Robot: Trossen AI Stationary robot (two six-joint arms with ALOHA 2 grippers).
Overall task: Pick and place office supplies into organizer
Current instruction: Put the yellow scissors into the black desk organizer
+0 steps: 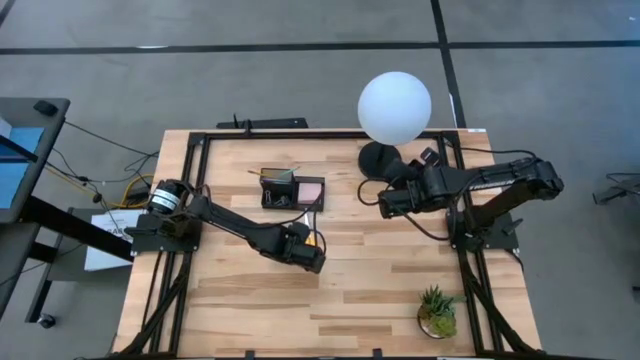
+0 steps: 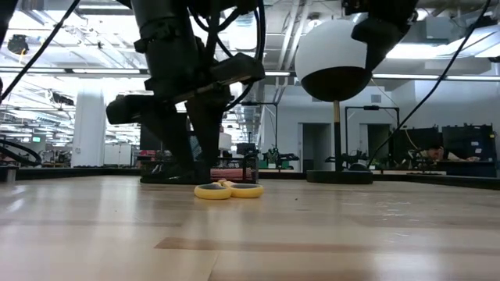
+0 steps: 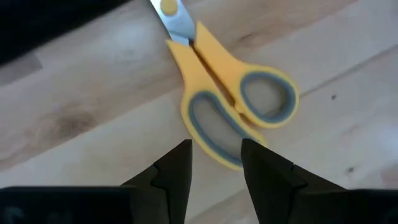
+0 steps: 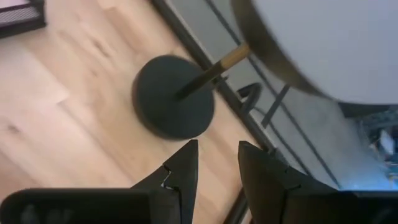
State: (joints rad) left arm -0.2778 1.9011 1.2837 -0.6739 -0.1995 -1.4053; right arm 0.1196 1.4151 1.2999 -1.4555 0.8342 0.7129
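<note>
Left hand (image 3: 214, 165) hangs over the yellow-handled scissors (image 3: 233, 102) lying flat mid-bench, just in front of the organizer (image 1: 292, 190); fingers part open, empty, a handle loop just beyond their tips. Pick step, by the look of it. Next: drop, close on the handles, lift, carry to the organizer. Right hand (image 4: 217, 165) waits near the lamp base (image 4: 174, 93) toward the back right corner, part open, empty.
</note>
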